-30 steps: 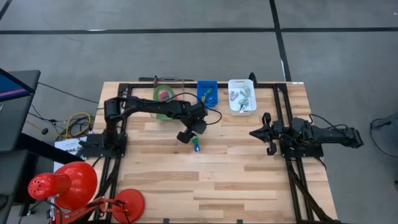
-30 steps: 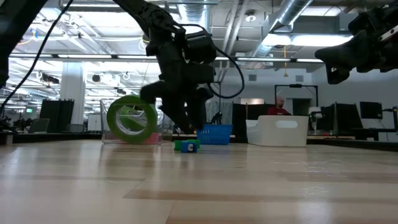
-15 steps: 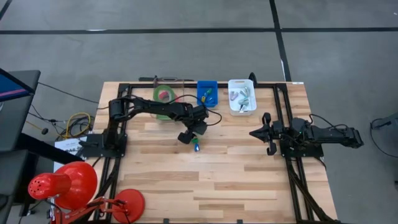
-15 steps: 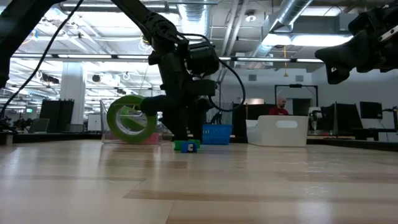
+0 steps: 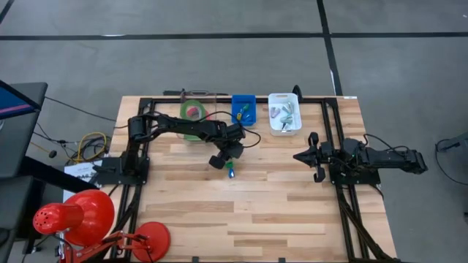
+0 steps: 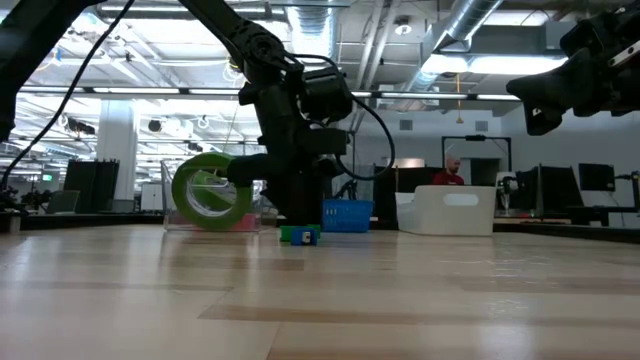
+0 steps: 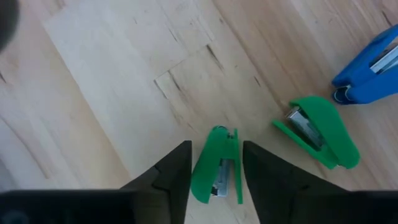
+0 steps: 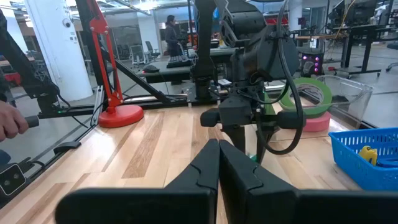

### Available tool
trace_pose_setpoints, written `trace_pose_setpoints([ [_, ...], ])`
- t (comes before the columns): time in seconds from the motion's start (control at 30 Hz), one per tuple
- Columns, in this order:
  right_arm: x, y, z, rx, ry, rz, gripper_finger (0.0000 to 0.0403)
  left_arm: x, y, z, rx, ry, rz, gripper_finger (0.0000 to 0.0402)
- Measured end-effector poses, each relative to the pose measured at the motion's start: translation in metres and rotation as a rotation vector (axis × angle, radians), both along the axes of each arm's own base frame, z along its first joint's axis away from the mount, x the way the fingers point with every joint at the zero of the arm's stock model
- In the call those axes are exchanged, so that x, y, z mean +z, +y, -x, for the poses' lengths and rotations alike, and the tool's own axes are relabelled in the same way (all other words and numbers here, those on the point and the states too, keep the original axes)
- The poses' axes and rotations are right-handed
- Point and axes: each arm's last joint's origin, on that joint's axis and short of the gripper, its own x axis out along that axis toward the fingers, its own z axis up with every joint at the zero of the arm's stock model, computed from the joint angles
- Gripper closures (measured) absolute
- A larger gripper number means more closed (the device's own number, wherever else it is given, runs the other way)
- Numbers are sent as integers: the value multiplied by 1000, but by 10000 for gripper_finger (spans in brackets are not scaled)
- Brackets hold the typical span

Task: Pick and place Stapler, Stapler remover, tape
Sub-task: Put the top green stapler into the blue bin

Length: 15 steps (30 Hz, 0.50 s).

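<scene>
Three small staplers lie together on the wooden table: a green one (image 7: 216,169), a second green one (image 7: 318,130) and a blue one (image 7: 368,67). My left gripper (image 7: 215,163) points steeply down over the first, closed in on it; in the high view it is at mid-table (image 5: 228,166). A green tape roll (image 6: 211,192) stands on edge in a clear box at the far edge (image 5: 192,111). My right gripper (image 5: 311,156) waits shut at the table's right, held level. I cannot make out a stapler remover. My left gripper has the green stapler's two long sides (image 7: 200,174) between its two fingers, which lie along it. The fingers come from above, slanting down. The stapler lies flat on the table.
A blue basket (image 5: 243,109) and a white bin (image 5: 284,113) holding small items stand at the far edge, right of the tape box. The other two staplers lie close beside the left gripper. A red lamp (image 5: 80,219) stands on the table's near left corner.
My left gripper has sunk a little onto the green stapler, and its fingers have drawn together around it. The stapler has stayed where it lay.
</scene>
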Motion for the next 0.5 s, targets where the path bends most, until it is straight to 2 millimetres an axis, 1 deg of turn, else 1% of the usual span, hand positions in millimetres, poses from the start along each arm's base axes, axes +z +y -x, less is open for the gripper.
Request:
trace_pose_setpoints([
  [0.2,0,0,0,0,0,0,403,1,0,0,0,-1,0,288],
  [0.5,0,0,0,0,0,0,403,10,0,1,3,-24,-4,293],
])
